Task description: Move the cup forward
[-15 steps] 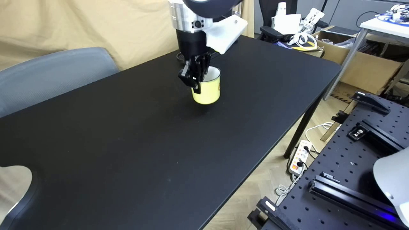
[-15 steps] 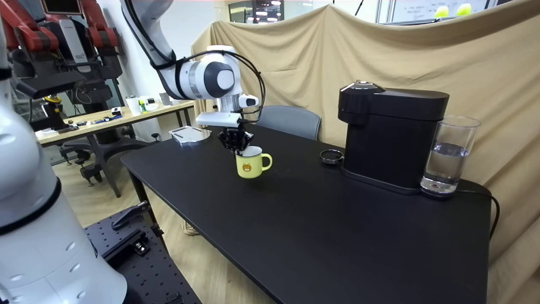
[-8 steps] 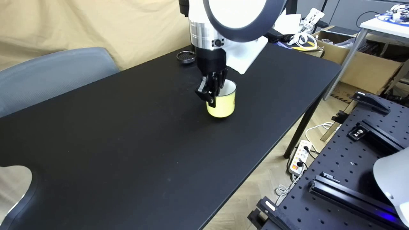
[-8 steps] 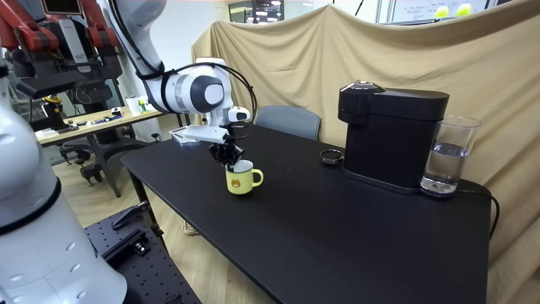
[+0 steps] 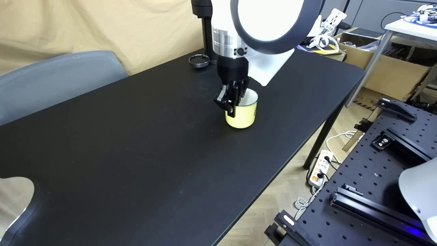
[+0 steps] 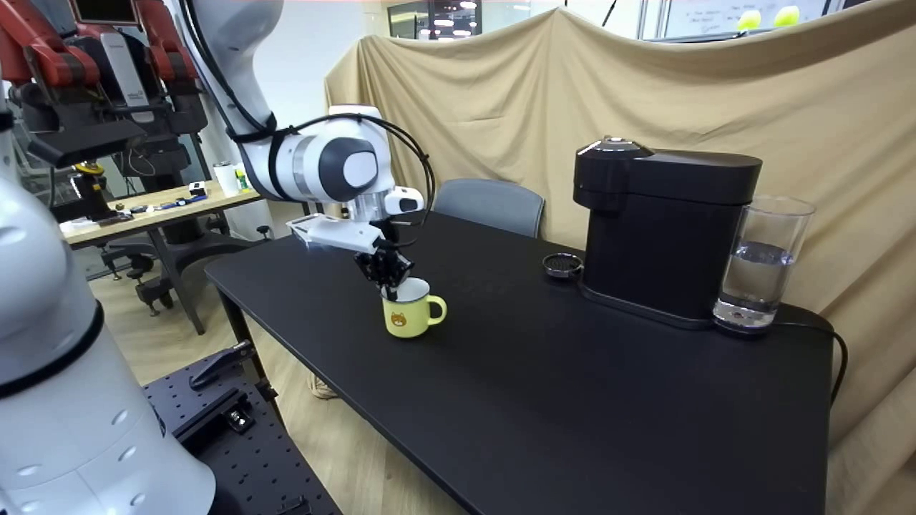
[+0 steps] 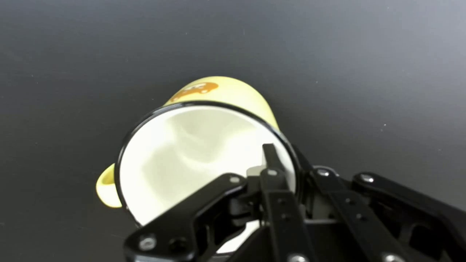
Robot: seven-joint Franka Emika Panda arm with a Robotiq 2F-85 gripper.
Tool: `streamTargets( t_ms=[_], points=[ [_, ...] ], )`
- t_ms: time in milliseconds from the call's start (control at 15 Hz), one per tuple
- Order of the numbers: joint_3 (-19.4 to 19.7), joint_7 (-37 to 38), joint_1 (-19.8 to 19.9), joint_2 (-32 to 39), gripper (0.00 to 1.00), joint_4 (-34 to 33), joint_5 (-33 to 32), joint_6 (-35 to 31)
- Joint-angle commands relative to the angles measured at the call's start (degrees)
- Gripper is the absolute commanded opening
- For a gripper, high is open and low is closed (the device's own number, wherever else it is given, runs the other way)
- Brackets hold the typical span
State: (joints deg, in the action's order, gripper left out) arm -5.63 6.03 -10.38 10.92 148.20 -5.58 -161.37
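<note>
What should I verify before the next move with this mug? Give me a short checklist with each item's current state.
1. Grip on the mug: ok. The gripper looks shut on the yellow mug, one finger inside it, one outside.
2. Mug upright: ok in both exterior views.
3. Mug's handle free of the gripper: ok, it juts out apart from it in the wrist view.
4. Gap to the coffee machine: ok, the mug stands apart from it.
5. Mug's base touching the black table: cannot tell.
6. Which way counts as forward: cannot tell.
</note>
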Motion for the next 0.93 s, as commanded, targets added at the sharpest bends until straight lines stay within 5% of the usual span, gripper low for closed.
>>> streamTargets(
  t_ms=[0,200,533,867],
  points=[
    [1.29,4.28,-0.96,-1.92,0.43,2.11,-1.46,-2.50],
    [0.77,3.89,-0.78,-2.38,0.63,1.96,-0.23,-1.67],
    [-5.64,-4.36,1.30,-6.00,0.97,0.63,12.35,7.57],
    [-3.88,3.84,-0.16,-11.90,1.00,0.64,4.37,10.36]
  ],
)
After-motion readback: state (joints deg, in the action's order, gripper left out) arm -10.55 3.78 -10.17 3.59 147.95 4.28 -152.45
